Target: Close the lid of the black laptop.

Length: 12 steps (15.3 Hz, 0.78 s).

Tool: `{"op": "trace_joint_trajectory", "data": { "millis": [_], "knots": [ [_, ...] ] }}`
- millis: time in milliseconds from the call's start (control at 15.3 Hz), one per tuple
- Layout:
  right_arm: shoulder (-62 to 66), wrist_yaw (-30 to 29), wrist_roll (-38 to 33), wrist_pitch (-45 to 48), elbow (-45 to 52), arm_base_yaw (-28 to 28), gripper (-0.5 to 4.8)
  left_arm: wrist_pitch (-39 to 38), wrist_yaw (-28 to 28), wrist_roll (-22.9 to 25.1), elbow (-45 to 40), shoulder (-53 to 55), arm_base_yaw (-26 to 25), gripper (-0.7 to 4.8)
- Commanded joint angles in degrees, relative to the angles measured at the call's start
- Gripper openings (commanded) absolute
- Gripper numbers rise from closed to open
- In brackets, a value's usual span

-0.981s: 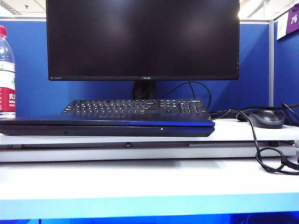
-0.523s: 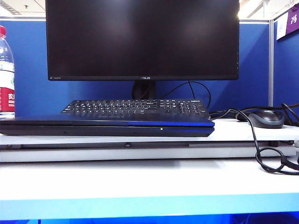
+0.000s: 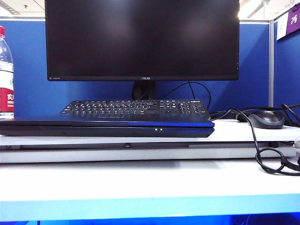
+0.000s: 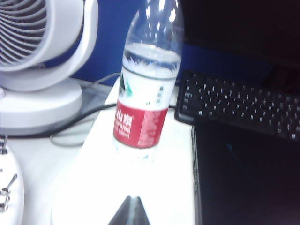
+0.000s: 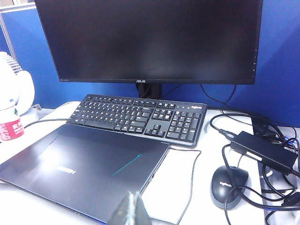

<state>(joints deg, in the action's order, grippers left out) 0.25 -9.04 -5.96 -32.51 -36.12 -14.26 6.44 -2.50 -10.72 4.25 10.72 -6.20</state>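
Monitor point(image 3: 143, 40) looming at far side, keyboard point(image 5: 138, 116) sitting just in front of it. Black laptop point(image 5: 84, 166) lying near edge of worktop point(image 3: 140, 180), lid point(image 3: 105, 121) resting flat on base, so closing looks done; next move probably just pulling arms clear. Bottle point(image 4: 147, 79) standing left, mouse point(image 5: 228, 186) and cables right, nothing blocking. Left claw point(image 4: 130, 213), right claw point(image 5: 129, 211): only dark tips showing, hanging above worktop; gap cannot tell.

Dark, pointed hand point(image 4: 130, 212) tips, both wrists point(image 5: 127, 209)
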Motion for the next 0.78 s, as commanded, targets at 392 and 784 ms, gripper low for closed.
{"op": "trace_joint_trajectory", "data": {
  "millis": [392, 784],
  "knots": [
    [-0.1, -0.1, 0.0, 0.6, -0.3, 0.0, -0.01, 1.3, -0.3, 0.6, -3.5, -5.9, 1.0, -0.04],
    [-0.1, -0.1, 0.0, 0.6, -0.3, 0.0, -0.01, -2.4, -0.3, 0.4, -3.8, -10.0, 1.9, -0.04]
  ]
}}
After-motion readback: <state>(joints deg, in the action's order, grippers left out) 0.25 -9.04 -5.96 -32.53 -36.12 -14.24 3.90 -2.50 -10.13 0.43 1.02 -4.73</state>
